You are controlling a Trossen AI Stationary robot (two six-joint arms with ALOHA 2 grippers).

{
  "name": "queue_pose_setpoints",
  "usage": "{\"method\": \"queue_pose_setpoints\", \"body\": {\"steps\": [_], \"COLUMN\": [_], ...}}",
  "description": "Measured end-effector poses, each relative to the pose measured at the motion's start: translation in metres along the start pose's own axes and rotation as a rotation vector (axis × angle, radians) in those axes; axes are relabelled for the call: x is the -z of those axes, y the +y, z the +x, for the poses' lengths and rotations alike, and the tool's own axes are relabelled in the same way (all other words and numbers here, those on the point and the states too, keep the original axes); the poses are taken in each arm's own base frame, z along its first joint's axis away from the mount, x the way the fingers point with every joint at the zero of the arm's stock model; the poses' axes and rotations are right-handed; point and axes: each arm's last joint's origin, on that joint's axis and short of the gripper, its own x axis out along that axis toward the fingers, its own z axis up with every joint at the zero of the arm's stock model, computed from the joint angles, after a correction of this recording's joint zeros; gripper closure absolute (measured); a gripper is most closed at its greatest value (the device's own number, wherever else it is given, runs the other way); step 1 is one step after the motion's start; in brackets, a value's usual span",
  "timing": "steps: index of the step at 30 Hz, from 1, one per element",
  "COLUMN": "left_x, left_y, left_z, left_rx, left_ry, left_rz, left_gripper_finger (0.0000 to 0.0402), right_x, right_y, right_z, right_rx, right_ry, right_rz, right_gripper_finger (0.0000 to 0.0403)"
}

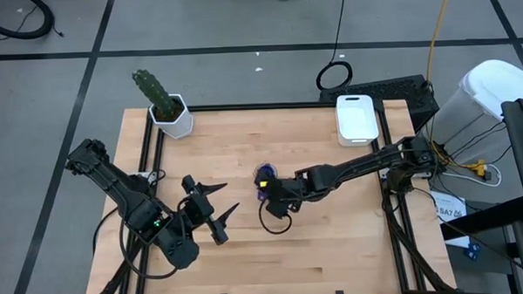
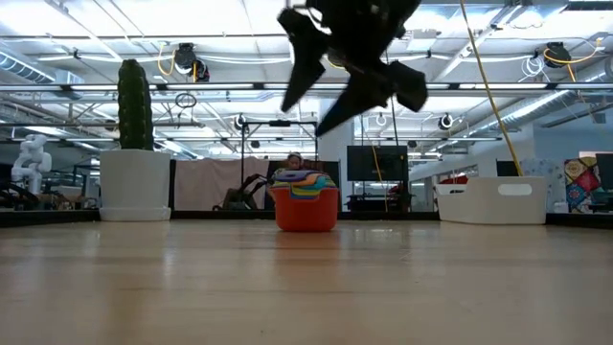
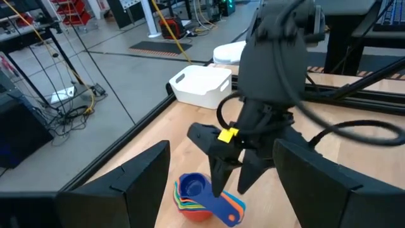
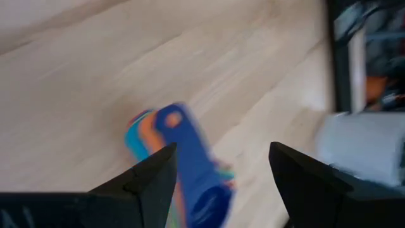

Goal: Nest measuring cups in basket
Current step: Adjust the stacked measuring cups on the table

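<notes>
Cactus pot [image 1: 172,114] at table [image 1: 335,249] corner.

We saw loads of bare table [image 1: 335,249] along the near edge and between the two arms. The nested measuring cups [image 1: 264,183] sat mid-table, with the right gripper [image 1: 279,201] hanging right above them, fingers spread, blocking any approach from overhead. The left gripper [image 1: 218,203], also spread, hovered nearby. The basket [image 1: 357,118] and cactus pot [image 1: 171,116] took the far corners.
</notes>
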Motion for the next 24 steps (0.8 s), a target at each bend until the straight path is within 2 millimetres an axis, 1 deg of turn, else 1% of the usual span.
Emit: {"method": "queue_pose_setpoints", "body": {"steps": [4, 11, 15, 19, 24], "left_x": [0.0, -0.001, -0.001, 0.0, 0.0], "left_y": [0.0, -0.001, -0.001, -0.001, -0.001], "left_z": [0.0, 0.0, 0.0, 0.0, 0.0], "left_rx": [0.001, 0.004, 0.008, 0.008, 0.008], "left_ry": [-0.001, -0.002, 0.0, 0.0, 0.0], "left_rz": [-0.003, -0.008, -0.009, -0.004, -0.003], "left_gripper_finger": [0.0119, 0.0119, 0.0119, 0.0119, 0.0119], "right_x": [0.005, 0.015, 0.021, 0.021, 0.02], "right_y": [0.008, 0.025, 0.035, 0.035, 0.035], "right_z": [0.0, 0.013, 0.024, 0.028, 0.029], "right_rx": [-0.073, -0.071, -0.005, 0.075, 0.1], "right_ry": [0.054, 0.092, 0.111, 0.086, 0.069], "right_rz": [0.032, 0.017, -0.028, -0.038, -0.045], "right_gripper_finger": [0.0161, 0.0161, 0.0161, 0.0161, 0.0161]}}
